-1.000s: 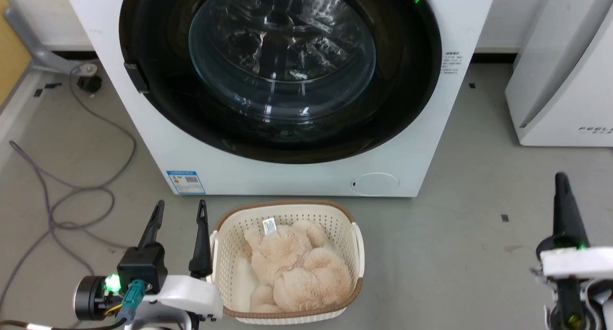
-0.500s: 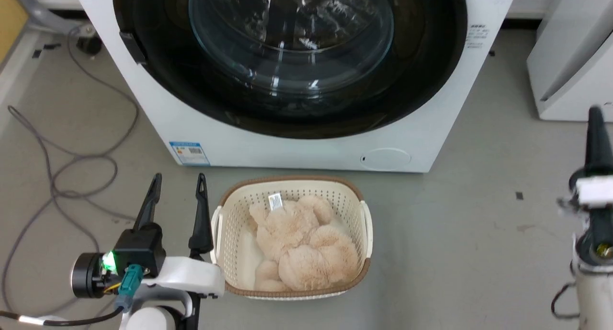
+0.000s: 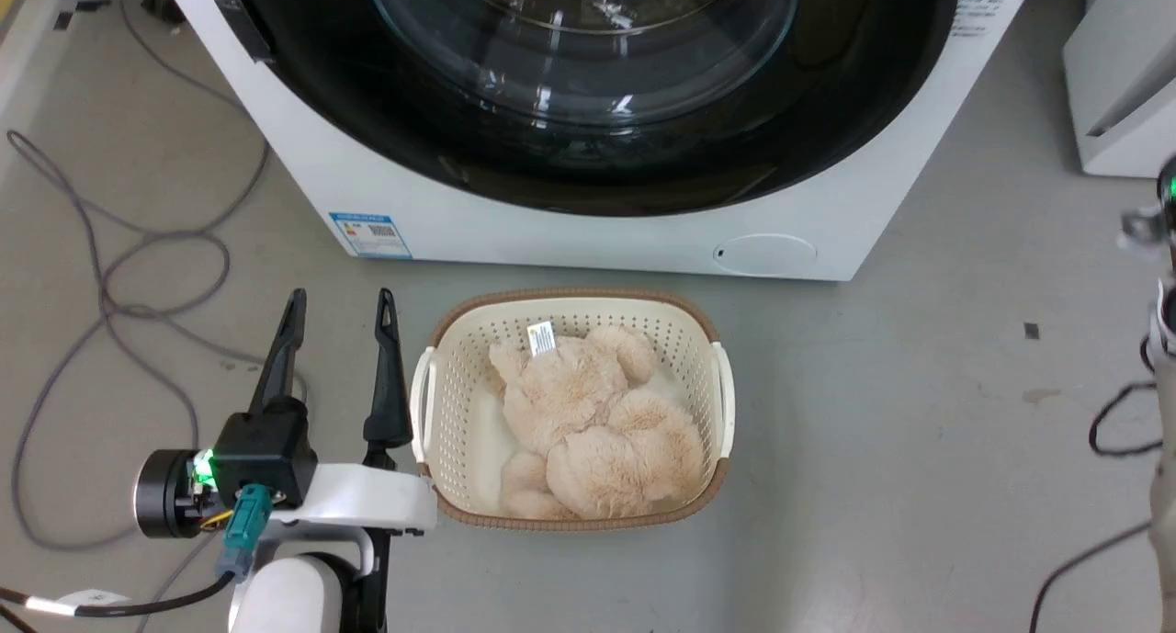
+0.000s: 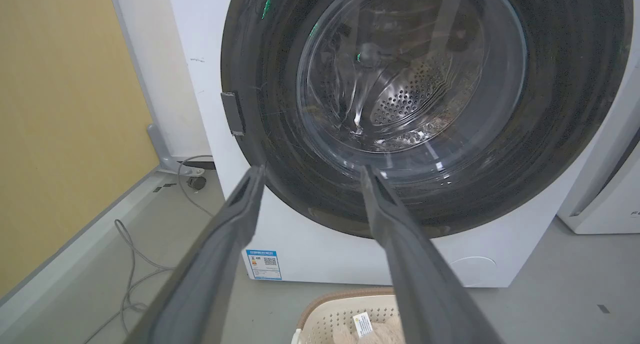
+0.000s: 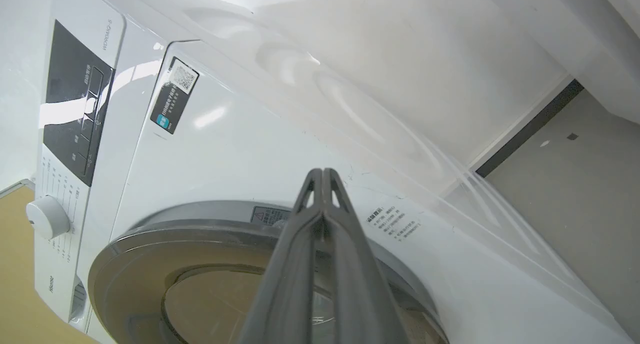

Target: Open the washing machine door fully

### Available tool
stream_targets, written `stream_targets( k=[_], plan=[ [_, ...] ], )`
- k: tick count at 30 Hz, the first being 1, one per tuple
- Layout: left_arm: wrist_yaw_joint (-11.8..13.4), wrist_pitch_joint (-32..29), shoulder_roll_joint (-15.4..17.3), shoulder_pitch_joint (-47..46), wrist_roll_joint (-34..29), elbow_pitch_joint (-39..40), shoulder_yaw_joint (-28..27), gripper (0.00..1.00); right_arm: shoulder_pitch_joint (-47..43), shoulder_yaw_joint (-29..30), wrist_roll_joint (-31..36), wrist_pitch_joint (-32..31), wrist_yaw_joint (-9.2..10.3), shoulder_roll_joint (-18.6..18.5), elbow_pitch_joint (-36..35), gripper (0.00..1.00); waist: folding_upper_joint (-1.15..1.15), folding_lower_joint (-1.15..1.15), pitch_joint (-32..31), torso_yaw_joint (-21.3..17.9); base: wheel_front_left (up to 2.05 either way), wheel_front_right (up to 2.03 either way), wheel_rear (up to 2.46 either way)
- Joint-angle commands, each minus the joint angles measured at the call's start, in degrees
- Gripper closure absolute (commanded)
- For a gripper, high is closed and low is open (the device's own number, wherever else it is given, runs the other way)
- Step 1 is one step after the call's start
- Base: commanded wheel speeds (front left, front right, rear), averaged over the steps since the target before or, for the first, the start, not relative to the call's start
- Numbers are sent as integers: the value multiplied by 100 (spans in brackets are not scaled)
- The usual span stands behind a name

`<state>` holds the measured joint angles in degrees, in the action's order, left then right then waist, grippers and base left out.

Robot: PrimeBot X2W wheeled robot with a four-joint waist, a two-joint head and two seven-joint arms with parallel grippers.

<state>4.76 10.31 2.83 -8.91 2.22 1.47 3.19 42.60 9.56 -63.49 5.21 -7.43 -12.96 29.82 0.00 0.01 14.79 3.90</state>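
Now, door: shut flat on washer.
Left gripper: spread, we park it by basket.
Right gripper: pressed thin, we think to hook door's rim.

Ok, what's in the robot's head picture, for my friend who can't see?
A white washing machine, its round black door closed, stands at the top. Before it on the floor sits a cream basket holding a fluffy beige toy, the open left gripper beside it.

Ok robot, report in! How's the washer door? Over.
Left gripper open, empty. Right gripper shut, empty. Washing machine door looks closed. Basket with plush toy in front.
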Motion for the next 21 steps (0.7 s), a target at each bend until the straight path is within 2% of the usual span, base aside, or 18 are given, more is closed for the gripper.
stream_targets(
  k=[1,21],
  plan=[
    [43,66,4,-113,32,26,30,0,282,-63,-144,-6,-4,-65,155,100,0,-1,69,32,0,0,0],
    [233,306,5,-426,175,96,244,0,2067,-1046,-638,-359,-5,-424,1609,100,0,-1,608,482,0,0,0]
  ],
)
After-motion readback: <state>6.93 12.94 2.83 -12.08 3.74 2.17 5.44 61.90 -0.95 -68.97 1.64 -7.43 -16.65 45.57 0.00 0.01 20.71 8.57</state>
